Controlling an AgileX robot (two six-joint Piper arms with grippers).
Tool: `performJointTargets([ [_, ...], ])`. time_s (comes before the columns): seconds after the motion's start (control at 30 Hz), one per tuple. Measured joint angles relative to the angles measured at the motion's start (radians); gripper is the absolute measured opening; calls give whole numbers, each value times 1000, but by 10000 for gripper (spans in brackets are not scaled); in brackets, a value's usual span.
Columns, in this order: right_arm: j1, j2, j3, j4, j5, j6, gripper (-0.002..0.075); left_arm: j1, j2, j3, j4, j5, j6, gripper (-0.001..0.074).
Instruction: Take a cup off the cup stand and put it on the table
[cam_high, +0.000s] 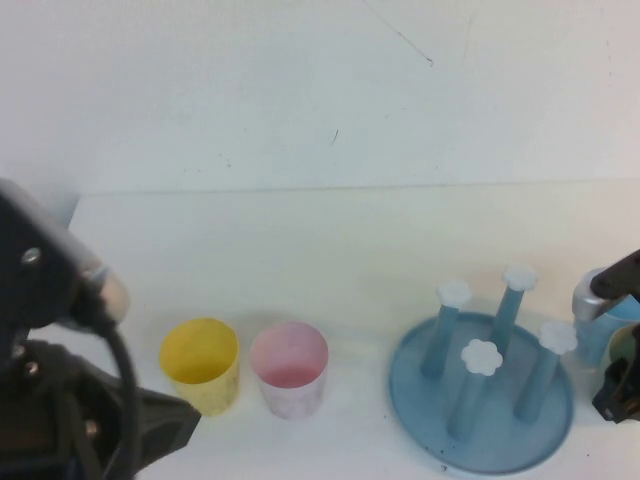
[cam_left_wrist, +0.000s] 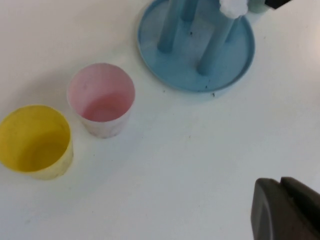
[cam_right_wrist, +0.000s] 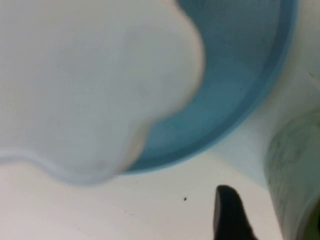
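The cup stand (cam_high: 482, 405) is a round blue tray at the front right, and all four of its white-capped pegs are bare. The mint-green cup (cam_right_wrist: 295, 170) stands just right of the tray, at the high view's right edge (cam_high: 629, 346). My right gripper (cam_high: 618, 378) is at that cup. One dark fingertip (cam_right_wrist: 227, 200) stands clear of the cup wall with white table (cam_high: 330, 250) showing between; the other finger is hidden. My left gripper (cam_left_wrist: 282, 197) is shut and empty, high at the front left, away from the stand.
A yellow cup (cam_high: 201, 364) and a pink cup (cam_high: 290, 367) stand upright side by side left of the stand. A light blue cup (cam_high: 600, 318) sits behind the right gripper. A white wall rises behind the table.
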Motion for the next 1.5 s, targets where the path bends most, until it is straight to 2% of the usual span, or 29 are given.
performJointTargets([
  [0.2,0,-22,0,11,28,11,369,0,-162,180,-8,-126,-24,-2],
  [0.4,0,-141,0,18,60,13,372,0,-300,387,-1,-255,-34,-2],
  [0.63,0,-355,0,18,152,15,365,0,-402,490,116,-334,-34,-2],
  [0.77,0,-498,0,18,200,15,286,0,-421,490,194,-349,-34,-2],
  [0.9,0,-640,0,16,232,15,136,0,-425,492,232,-351,-39,-2],
  [1.07,0,-829,7,8,258,15,15,0,-427,492,240,-351,-47,-2],
  [1.5,0,-1254,250,25,281,2,-1,0,-427,492,277,-381,-57,-2],
])
